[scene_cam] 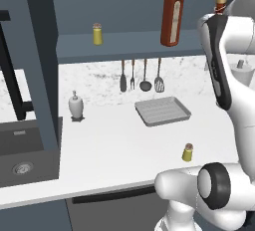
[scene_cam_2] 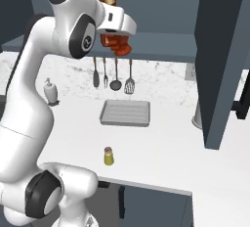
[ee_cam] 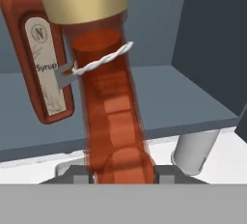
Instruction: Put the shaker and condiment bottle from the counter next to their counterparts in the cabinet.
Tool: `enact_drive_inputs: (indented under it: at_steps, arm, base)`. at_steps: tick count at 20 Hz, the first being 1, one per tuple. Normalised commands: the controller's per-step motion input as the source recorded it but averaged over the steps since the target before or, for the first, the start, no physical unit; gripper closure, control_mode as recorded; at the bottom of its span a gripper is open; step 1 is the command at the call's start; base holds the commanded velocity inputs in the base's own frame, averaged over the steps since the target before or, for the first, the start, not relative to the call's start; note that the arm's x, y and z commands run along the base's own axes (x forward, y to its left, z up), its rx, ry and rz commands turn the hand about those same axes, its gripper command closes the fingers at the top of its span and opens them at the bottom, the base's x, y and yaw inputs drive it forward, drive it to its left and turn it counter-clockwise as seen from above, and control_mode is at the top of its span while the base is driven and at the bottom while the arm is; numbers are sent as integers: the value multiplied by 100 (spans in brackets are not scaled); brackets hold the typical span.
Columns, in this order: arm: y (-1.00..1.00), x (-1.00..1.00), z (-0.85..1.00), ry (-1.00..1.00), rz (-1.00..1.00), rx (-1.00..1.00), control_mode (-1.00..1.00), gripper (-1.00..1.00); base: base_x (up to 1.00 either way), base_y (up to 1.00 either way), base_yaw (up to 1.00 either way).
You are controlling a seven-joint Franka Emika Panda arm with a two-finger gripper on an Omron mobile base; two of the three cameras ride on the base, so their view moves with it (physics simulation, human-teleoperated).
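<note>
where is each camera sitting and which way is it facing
Left base view: behind the arm to its left, facing the counter and cabinet; white arm at lower right.
Right base view: behind to its right, same counter; arm at left lifts the condiment bottle to the shelf.
Hand view: on the hand, looking along the fingers up the gripped condiment bottle toward the tall red bottle.
Both base views share the shaker and tray.

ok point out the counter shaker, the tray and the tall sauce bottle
shaker (scene_cam: pixel 188 153), left base view, yellow body
tray (scene_cam: pixel 163 111), left base view, ridged floor
sauce bottle (scene_cam: pixel 172 17), left base view, pale label
</note>
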Motion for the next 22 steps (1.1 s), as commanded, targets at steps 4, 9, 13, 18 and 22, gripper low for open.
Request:
enact_drive_inputs:
  at_steps: [4,9,13,18,22]
  arm:
    - [0,14,0,-1,0,3,-100,100]
    - [0,24,0,0,1,5,-100,100]
    - [0,30,0,0,2,5,-100,100]
    - [0,27,0,0,4,4,-100,100]
    - [0,27,0,0,5,2,-100,100]
  base:
    - [0,0,0]
    - [0,0,0]
    - [0,0,0]
    - [0,0,0]
    - [0,0,0]
